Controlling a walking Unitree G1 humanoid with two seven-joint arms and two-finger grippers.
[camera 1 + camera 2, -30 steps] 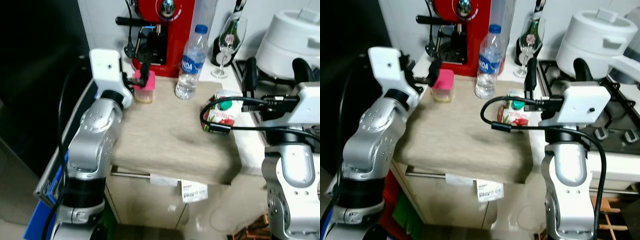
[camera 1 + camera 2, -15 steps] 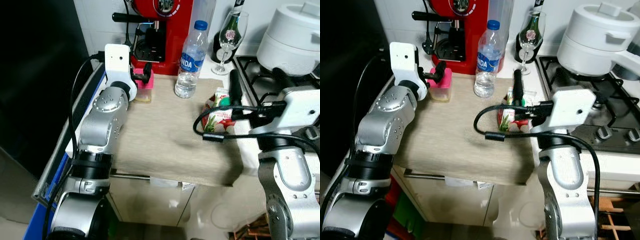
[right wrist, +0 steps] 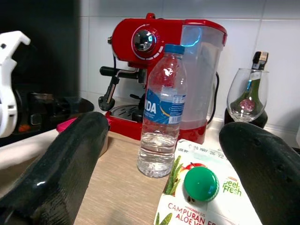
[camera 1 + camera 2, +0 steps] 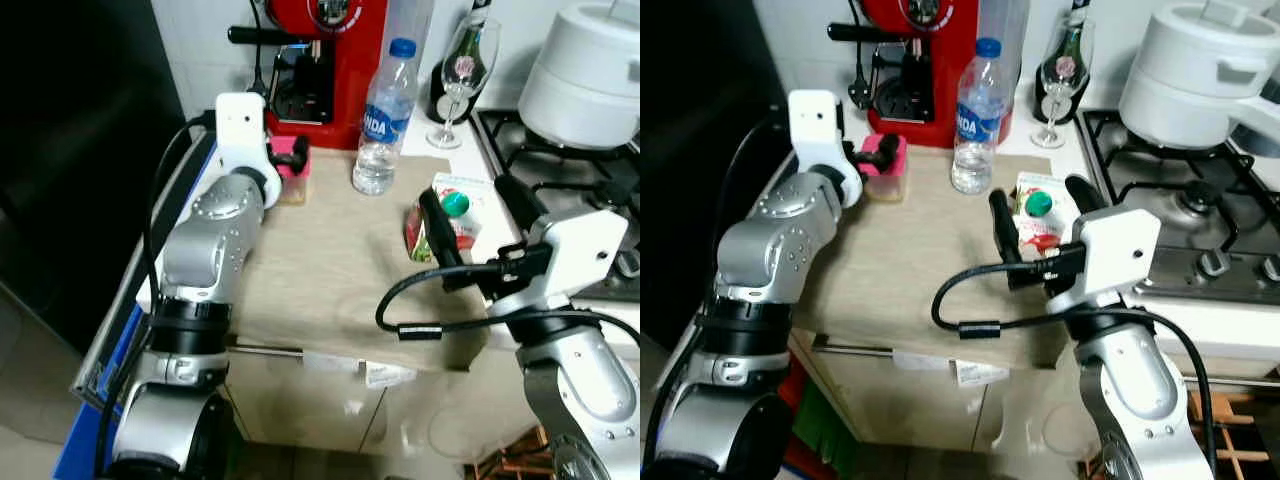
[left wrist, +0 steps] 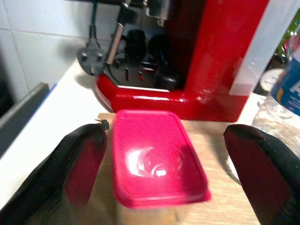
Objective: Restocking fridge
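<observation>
Carton (image 4: 1038, 213) stands upright, green cap up, between spread right hand (image 4: 1040, 215) fingers.

Kitchen corner. White countertop (image 4: 330, 270), beige-brown wood-look mat over it, taken as landmark. Behind it, white tiled wall (image 3: 286, 42) with thin grey grout lines. At the counter's back edge: red espresso machine (image 4: 335, 55), black plug (image 5: 89, 58) beside its base, wine glass (image 4: 462, 75) and dark bottle (image 3: 258, 61) further along. Right of the counter, gas hob (image 4: 1210, 210) with black grates; large white pot (image 4: 1200, 70) on its rear burner. Left of the counter, big dark panel (image 4: 80, 150). Below the counter front, cream cabinet door (image 4: 300, 400) with metal handle rail (image 4: 265, 350) and a hanging paper tag (image 4: 385, 375).
</observation>
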